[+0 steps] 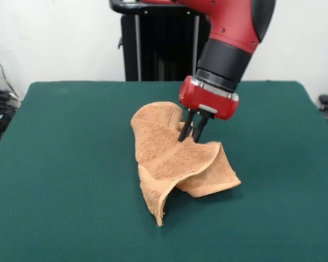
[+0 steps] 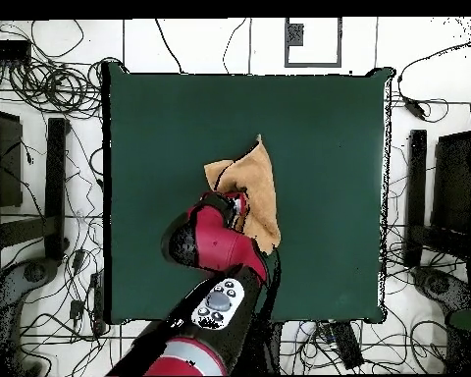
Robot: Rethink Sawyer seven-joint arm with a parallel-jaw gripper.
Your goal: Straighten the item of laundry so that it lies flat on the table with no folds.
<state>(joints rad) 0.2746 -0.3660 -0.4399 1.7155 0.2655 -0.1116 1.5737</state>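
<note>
- Pincer [image 1: 191, 130] of the red and black arm [image 1: 229, 33] points down at the towel [image 1: 175, 158], its two dark fingers [image 1: 184, 126] close together with only a narrow gap, their tips at the cloth's raised upper edge; whether they pinch any cloth cannot be told.
- Towel, orange-tan, sits crumpled near the middle of the green table [image 1: 60, 180], bunched into upright folds.
- One flap spreads toward the right in the front view; a narrow pointed corner trails toward the near edge.
- From overhead, the arm covers part of the towel [image 2: 254, 191], and a pointed corner reaches toward the side away from the robot's base.
- Cables [image 2: 43, 79] lie on the floor around the table [image 2: 328, 128].
</note>
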